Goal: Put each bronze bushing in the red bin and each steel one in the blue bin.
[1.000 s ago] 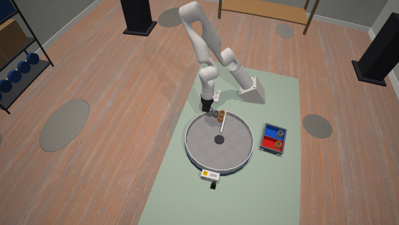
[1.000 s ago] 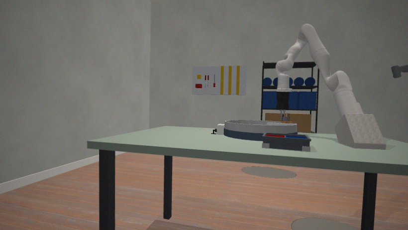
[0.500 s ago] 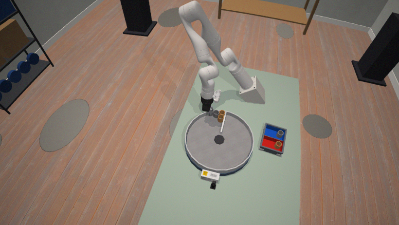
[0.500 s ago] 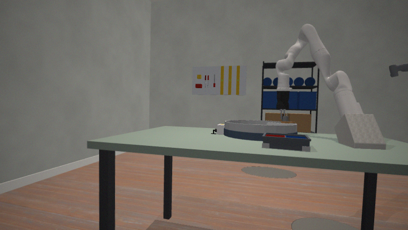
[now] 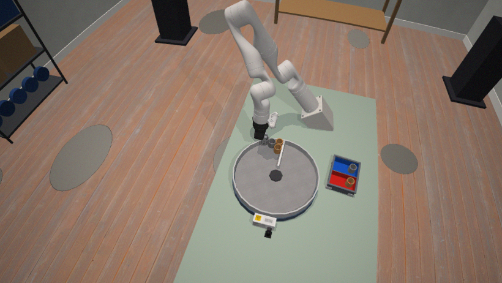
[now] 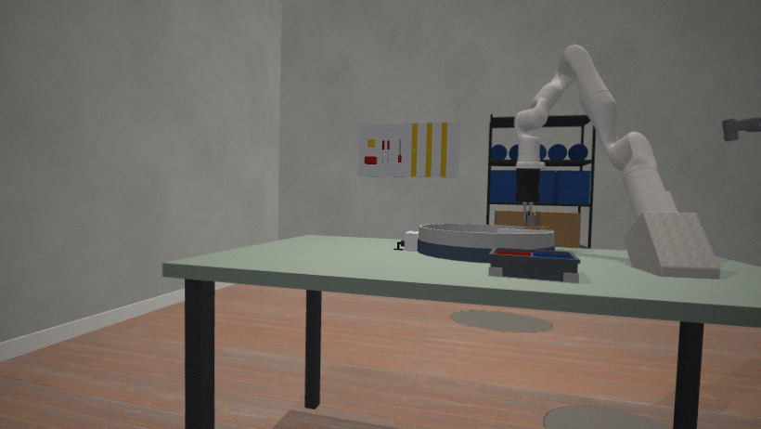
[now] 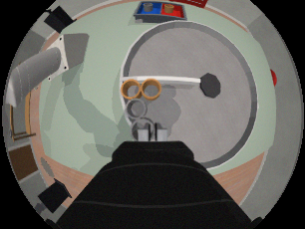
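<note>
Workshop or lab rm, can't tell which.
Tool board (image 6: 408,175) on grey wall (image 6: 133,133), w/ red-handled drivers (image 6: 399,159) & yellow strips (image 6: 429,149); black metal rack (image 5: 42,46) (image 6: 488,181) w/ blue-ended dumbbell shapes (image 5: 29,84) (image 6: 557,152) & brown box (image 5: 15,47) (image 6: 559,227); green-topped table (image 5: 316,245) (image 6: 298,261) w/ robot arm (image 5: 265,43) (image 6: 596,96) bolted on via slanted block (image 5: 324,117) (image 6: 676,245); wooden bench (image 5: 332,12) nr wall; plank flr (image 5: 140,87) (image 6: 265,346) w/ grey round patches (image 5: 81,157) (image 6: 500,321); tall black columns (image 5: 174,21) (image 5: 474,67) nr walls.
</note>
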Motion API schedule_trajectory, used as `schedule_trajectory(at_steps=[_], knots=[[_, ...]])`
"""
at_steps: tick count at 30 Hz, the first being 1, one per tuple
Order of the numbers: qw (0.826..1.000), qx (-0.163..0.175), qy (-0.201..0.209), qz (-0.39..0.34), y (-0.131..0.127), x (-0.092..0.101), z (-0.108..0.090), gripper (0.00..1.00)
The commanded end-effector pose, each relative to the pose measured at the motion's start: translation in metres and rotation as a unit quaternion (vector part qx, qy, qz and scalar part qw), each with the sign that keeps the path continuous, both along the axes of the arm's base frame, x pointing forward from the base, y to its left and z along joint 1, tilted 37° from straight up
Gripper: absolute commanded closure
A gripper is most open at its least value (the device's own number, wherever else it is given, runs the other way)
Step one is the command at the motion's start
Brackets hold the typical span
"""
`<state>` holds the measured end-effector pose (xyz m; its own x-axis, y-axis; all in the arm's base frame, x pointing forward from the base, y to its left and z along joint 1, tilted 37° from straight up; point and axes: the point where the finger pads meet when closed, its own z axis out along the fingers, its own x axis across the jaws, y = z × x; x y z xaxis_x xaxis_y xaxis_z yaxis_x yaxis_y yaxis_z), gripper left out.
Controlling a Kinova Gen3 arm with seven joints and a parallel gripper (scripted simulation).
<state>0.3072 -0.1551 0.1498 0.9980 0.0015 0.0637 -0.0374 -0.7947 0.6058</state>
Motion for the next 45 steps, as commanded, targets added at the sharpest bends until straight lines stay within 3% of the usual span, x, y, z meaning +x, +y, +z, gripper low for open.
schedule_trajectory(at_steps=[1,45], knots=[[1.000,0.001,-0.002,0.001,0.0019,0.0011,0.0016,1.00],[1.000,0.001,-0.002,0.001,0.0092,0.0005,0.0112,1.00]])
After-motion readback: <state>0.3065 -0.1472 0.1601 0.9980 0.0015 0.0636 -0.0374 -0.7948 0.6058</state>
